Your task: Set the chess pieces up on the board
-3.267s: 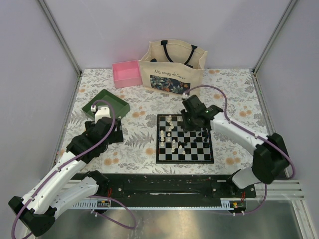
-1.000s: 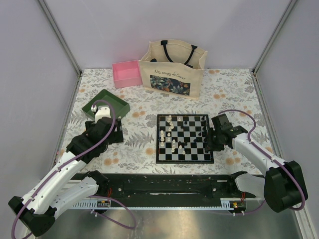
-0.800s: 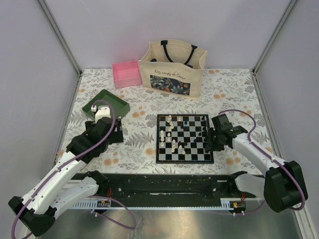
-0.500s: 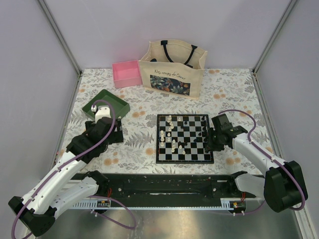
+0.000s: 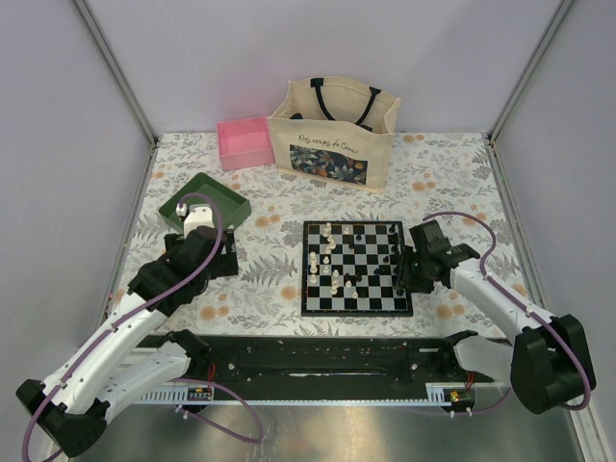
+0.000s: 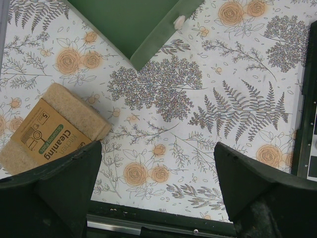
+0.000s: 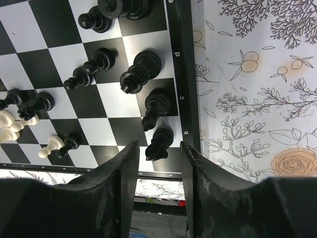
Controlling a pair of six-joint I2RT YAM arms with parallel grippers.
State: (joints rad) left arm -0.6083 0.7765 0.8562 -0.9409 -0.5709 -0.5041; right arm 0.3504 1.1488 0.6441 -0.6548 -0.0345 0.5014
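The left hand point(image 6: 156, 168) hangs over the flowered tabletop point(image 5: 279, 279), its 2 fingers spread wide with nothing between them. A tan pack of cleaning pads point(image 6: 49, 129) lies just beside the left finger, and a corner of the green tray point(image 6: 158, 37) sits beyond it. At the back of the tabletop a pink box point(image 5: 243, 141) stands beside a cream tote bag point(image 5: 332, 135).

The board point(image 5: 356, 310) lies flat near the middle, in front of the tote bag. The chess pieces are on its squares, the cream-white pieces point(image 5: 327, 255) scattered over its left half and the black pieces point(image 5: 395, 252) gathered along its right edge.

The right hand point(image 7: 158, 146) is low over that right edge, its fingers only narrowly parted. They straddle 1 black knight point(image 7: 159, 141), which stands upright on a white square of the edge row next to the border. A sliver of board shows on each side of it, so the fingers do not seem to press it.
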